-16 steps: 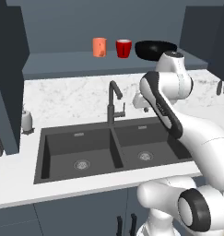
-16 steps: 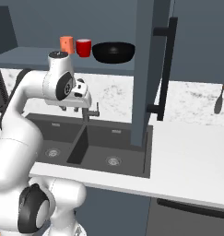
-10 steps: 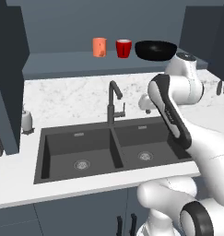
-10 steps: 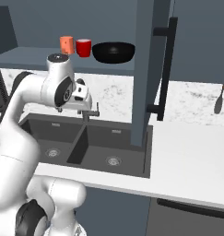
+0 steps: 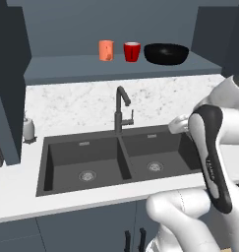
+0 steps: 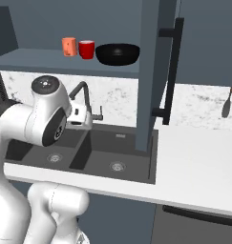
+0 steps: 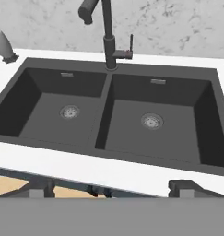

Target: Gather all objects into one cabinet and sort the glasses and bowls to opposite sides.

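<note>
- Left base view shows the dark slate-blue wall cabinet's shelf (image 5: 81, 66) carrying three of the task's pieces in a row: a pale orange tumbler (image 5: 106, 50), a red cup (image 5: 132, 51) just beside it toward 3 o'clock, and a wide, shallow glossy black bowl (image 5: 166, 53) next along, close to the red cup.
- Right base view gives the same order, with a tall cabinet door and its long black bar handle (image 6: 171, 71) at 3 o'clock of the bowl.
- Hand view looks down on a black double sink (image 7: 109, 115) in the white tabletop (image 7: 62, 163), a dark faucet (image 7: 106, 37) at 12 o'clock and a small pale dispenser (image 7: 2, 46) at 10 o'clock.
- Tool (image 7: 111, 186): its dark tips stand wide apart at 6 o'clock of the hand view, with nothing between them.
- Handling, as a judgement: the tumbler and cup look light, rigid and smooth, likely slippery and breakable; take each across the side wall at mid-height, jaws level.
- The bowl looks heavier and too broad to span; pinching its rim, one tip inside and one outside, seems the sounder hold, and its gloss suggests it may slide.
</note>
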Controlling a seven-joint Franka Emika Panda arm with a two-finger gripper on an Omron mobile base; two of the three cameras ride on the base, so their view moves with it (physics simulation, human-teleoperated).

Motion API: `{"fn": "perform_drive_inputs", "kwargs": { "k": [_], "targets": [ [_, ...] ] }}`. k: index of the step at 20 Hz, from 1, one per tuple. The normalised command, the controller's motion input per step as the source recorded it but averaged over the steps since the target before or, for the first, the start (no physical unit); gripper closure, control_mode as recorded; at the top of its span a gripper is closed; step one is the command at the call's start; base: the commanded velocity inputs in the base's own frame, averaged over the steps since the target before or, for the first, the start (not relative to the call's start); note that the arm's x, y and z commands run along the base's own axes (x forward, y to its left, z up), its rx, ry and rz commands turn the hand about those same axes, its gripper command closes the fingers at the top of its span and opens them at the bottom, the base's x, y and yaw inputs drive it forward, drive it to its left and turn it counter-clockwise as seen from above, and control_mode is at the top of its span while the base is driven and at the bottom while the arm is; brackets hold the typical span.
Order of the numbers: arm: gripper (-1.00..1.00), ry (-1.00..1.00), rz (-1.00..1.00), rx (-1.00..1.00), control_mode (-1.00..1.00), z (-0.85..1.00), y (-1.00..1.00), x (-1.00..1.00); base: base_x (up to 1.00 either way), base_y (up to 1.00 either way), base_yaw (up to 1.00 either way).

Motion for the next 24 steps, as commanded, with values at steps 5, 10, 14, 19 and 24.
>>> {"fn": "perform_drive_inputs", "kwargs": {
  "k": [5, 10, 14, 19, 24],
  "targets": [
    [-1.00, 0.00, 0.01, 0.00, -1.00, 0.39, -0.27, -0.80, 0.00, 0.00, 0.00],
    [-1.00, 0.00, 0.00, 0.00, -1.00, 0.23, -0.21, -0.76, 0.00, 0.00, 0.00],
    [-1.00, -0.01, 0.01, 0.00, -1.00, 0.00, 0.00, -0.08, 0.00, 0.00, 0.00],
    [-1.00, 0.00, 0.00, 0.00, -1.00, 0.00, 0.00, 0.00, 0.00, 0.00, 0.00],
    [-1.00, 0.00, 0.00, 0.00, -1.00, 0.00, 0.00, 0.00, 0.00, 0.00, 0.00]
  ]
}}
